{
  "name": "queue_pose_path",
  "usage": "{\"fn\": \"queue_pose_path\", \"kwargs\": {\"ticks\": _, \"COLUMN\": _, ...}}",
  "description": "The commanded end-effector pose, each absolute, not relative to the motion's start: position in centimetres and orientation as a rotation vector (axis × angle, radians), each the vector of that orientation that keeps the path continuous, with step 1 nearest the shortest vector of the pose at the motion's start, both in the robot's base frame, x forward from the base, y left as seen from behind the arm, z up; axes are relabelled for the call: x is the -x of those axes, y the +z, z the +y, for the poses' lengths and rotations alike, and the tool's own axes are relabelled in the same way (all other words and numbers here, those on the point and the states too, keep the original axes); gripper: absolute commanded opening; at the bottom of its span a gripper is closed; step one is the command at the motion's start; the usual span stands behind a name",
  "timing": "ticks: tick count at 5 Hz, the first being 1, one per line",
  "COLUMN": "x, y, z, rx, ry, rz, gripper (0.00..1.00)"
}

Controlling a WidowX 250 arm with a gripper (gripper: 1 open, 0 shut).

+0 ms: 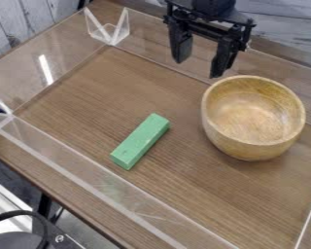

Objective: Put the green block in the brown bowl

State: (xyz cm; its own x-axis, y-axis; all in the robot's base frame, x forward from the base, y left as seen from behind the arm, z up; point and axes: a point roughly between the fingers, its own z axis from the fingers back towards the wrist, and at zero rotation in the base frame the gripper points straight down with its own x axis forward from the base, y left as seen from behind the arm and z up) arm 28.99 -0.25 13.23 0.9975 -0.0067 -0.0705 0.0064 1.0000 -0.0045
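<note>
One gripper, jaws apart, arm cropped | green block | brown bowl unobstructed

Brown bowl grained wood, smooth; green block matt; table wood-grain, clear glossy walls.

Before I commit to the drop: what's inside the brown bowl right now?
Nothing shows inside the brown bowl, only bare wood grain. Its near rim hides a strip of the inner wall. The green block lies on the table, apart from the bowl.
</note>
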Motion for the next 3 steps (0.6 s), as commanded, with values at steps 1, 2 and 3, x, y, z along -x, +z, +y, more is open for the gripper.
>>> {"fn": "queue_pose_path", "kwargs": {"ticks": 1, "x": -27.8, "y": 12.6, "z": 0.3, "rx": -0.027, "ry": -0.048, "rz": 0.067, "gripper": 1.0}}
{"fn": "queue_pose_path", "kwargs": {"ticks": 2, "x": -25.5, "y": 11.5, "z": 1.2, "rx": -0.071, "ry": -0.101, "rz": 0.036, "gripper": 1.0}}
{"fn": "queue_pose_path", "kwargs": {"ticks": 3, "x": -23.6, "y": 10.1, "z": 0.9, "rx": -0.096, "ry": -0.11, "rz": 0.051, "gripper": 1.0}}
